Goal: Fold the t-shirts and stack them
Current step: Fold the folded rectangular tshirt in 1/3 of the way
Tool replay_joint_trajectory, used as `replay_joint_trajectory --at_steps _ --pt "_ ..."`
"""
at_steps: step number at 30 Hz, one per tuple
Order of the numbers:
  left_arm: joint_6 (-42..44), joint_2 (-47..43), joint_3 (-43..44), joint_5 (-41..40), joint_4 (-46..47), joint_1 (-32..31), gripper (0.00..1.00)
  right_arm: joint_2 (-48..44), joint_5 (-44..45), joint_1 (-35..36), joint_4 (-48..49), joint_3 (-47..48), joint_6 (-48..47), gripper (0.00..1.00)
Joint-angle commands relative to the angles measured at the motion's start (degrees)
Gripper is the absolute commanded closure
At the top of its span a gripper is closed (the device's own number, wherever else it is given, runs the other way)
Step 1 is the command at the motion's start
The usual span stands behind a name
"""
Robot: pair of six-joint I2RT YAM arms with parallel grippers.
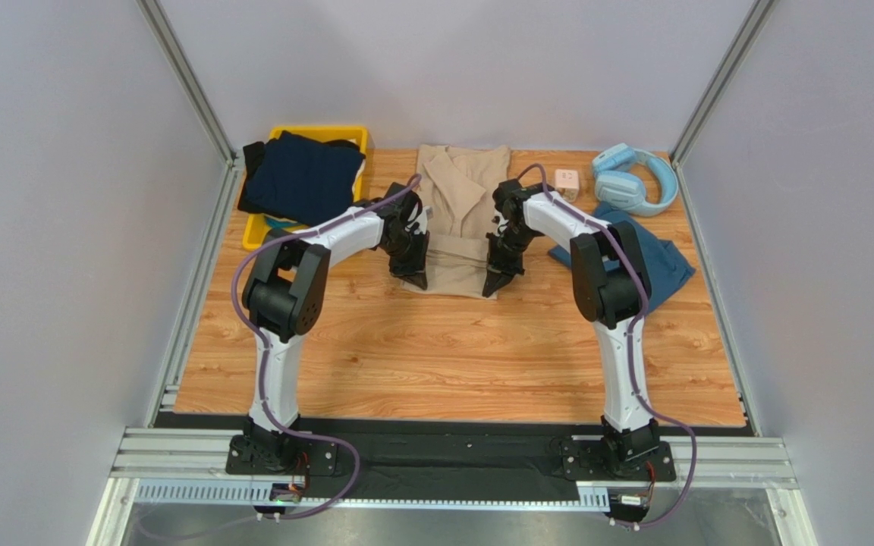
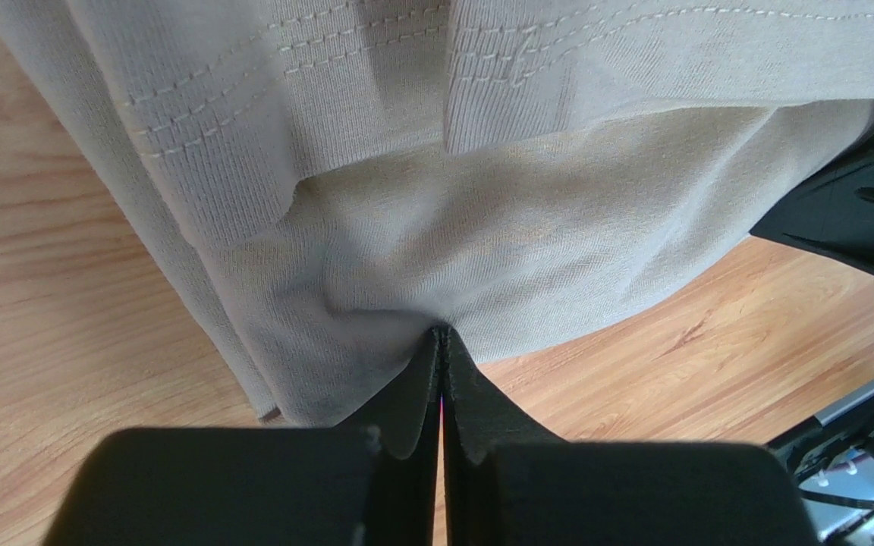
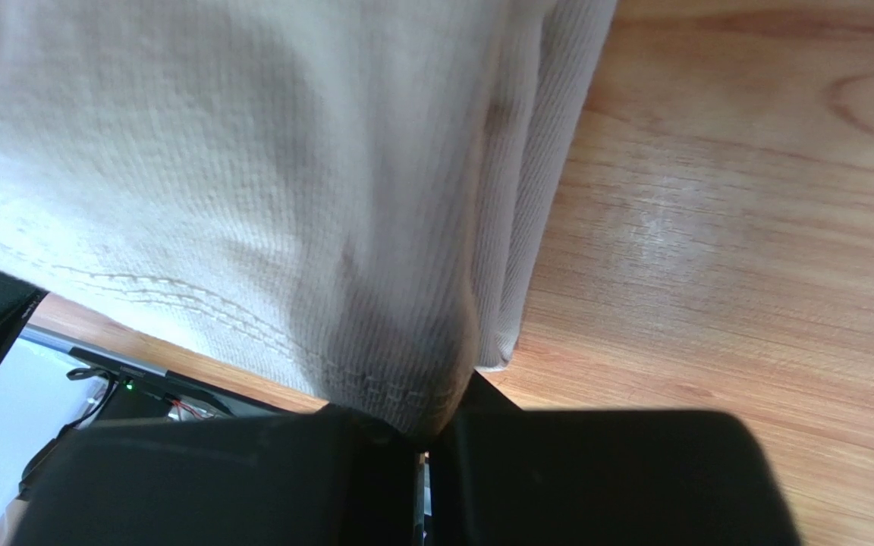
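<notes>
The counter point(image 1: 453, 353) carried several t-shirts, not yet in one stack, so I judged the job well short of done. The beige tee point(image 1: 461, 193), the largest, lay at the far middle with its sides turned in to a narrow strip; folding it end to end and stacking were left. The navy tee point(image 1: 299, 176) sat bunched over the yellow bin point(image 1: 257, 237) at the far left, well apart. The teal tee point(image 1: 660, 267) lay flat at the right, partly under my right arm, and I could not tell whether it was folded. The blue headphones point(image 1: 633, 180) rested in the far right corner. My left pincer point(image 1: 410, 271) and right pincer point(image 1: 496, 279) were each clenched on a near corner of the beige tee.

Only the overhead view showed the other tees and the spacing. My left wrist view showed cloth puckering into the closed tips and a stitched hem folded over the body. My right wrist view showed the stitched hem pinched and several layers at the side edge.
</notes>
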Motion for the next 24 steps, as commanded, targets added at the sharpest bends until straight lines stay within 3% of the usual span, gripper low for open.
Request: replay_joint_trajectory --at_steps 1,5,17,24 --pt "0.34 0.37 -3.98 -0.44 -3.32 -0.64 1.0 2.88 7.94 1.2 2.21 -6.79 -0.55 1.0" --pt "-0.19 -1.82 -6.96 1.49 -5.52 -0.99 1.0 -2.21 8.29 2.78 3.79 -14.45 -0.64 1.0" --pt "-1.51 -14.92 -26.9 3.17 -8.16 -5.29 1.0 -17.41 3.03 11.74 3.88 -30.88 2.08 1.0" --pt "-1.86 -17.74 -29.21 1.32 -7.63 -5.38 1.0 -25.77 3.54 12.45 1.95 -25.3 4.11 0.96"
